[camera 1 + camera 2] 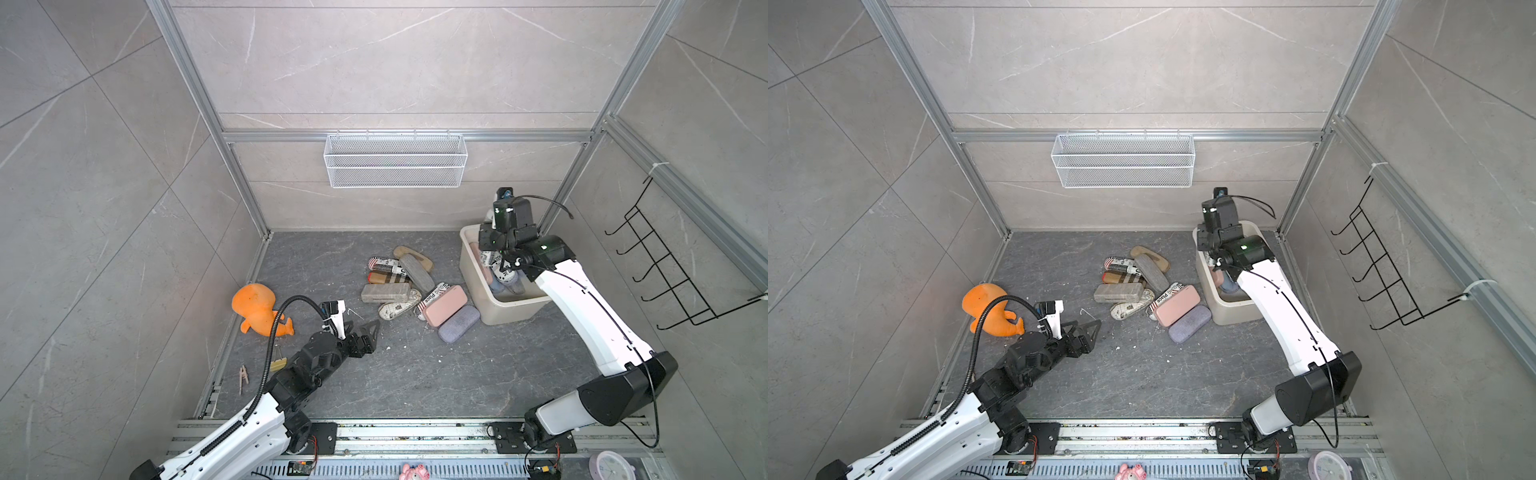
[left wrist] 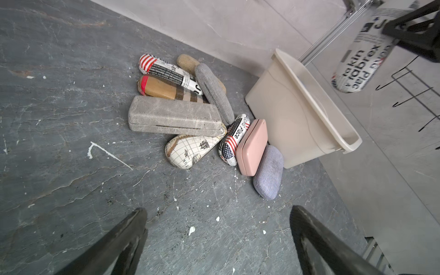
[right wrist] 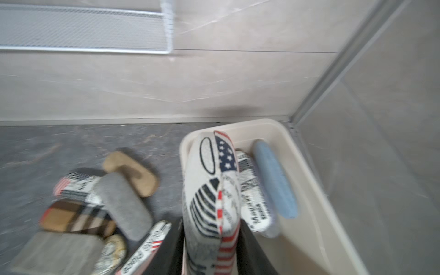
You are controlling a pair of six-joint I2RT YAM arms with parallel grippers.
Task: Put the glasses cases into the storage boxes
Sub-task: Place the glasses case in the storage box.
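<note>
Several glasses cases lie heaped mid-floor, among them a grey marbled case (image 1: pixel 385 293) (image 2: pixel 171 116), a pink case (image 1: pixel 445 305) (image 2: pixel 252 147) and a lilac case (image 1: pixel 458 324) (image 2: pixel 269 172). To their right stands the cream storage box (image 1: pixel 511 309) (image 1: pixel 1229 311) (image 2: pixel 285 114) (image 3: pixel 316 181). A blue case (image 3: pixel 273 178) and a newsprint case (image 3: pixel 252 195) lie inside it. My right gripper (image 3: pixel 210 222) is shut on a flag-and-newsprint case (image 3: pixel 210 190) (image 2: pixel 362 64) (image 1: pixel 492 259), which hangs over the box. My left gripper (image 1: pixel 370 332) (image 1: pixel 1090 328) (image 2: pixel 217 209) stands open over bare floor, short of the heap.
An orange plush toy (image 1: pixel 259 309) lies left of my left arm, with a clothespin (image 1: pixel 243 378) nearer the front. A white wire mesh basket (image 1: pixel 395 160) hangs on the back wall. A black wire rack (image 1: pixel 665 266) hangs on the right wall.
</note>
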